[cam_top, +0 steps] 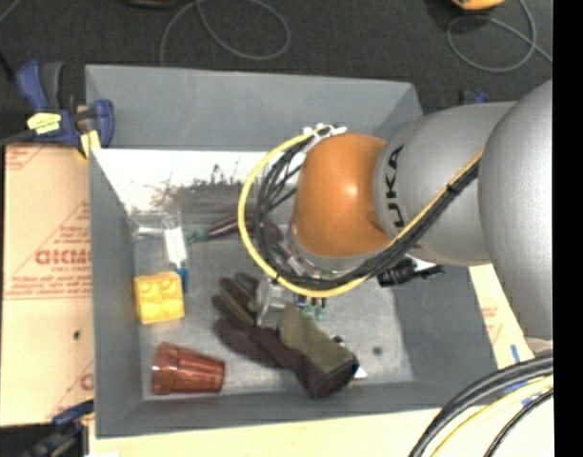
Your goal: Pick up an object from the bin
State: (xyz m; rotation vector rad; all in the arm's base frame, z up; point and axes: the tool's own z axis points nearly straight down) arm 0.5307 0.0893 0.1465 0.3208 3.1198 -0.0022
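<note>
The arm [463,188] comes in over the bin's right wall. Its orange wrist cover [339,198], ringed by yellow and black cables [256,193], hangs over the middle of the grey metal bin [110,255]. Below the cover, the little that shows of the fingers [271,301] is down at a dark glove [263,339], about where the glove's digits meet its palm. The cover hides most of them, so I cannot tell whether they are apart, together or clamped on the glove, nor whether they touch it at all.

The glove lies flat on the bin's floor, close to the near edge and roughly midway between the left and right walls. Its dark brown digits spread towards the left wall, and its olive-green cuff [315,346] points towards the near-right corner.

The other things lie along the left side of the bin, each apart from the glove. A yellow block [158,296] sits near the left wall, about halfway along it, with a faint pattern on its top face. A red-brown cup [187,369] lies on its side in the near-left corner, between the block and the near edge. Just beyond the block, towards the far-left corner, lies a clear plastic packet [168,236] with something white and blue inside. A thin green thing [212,228] lies on the floor between the packet and the cables; what it is I cannot tell
</note>
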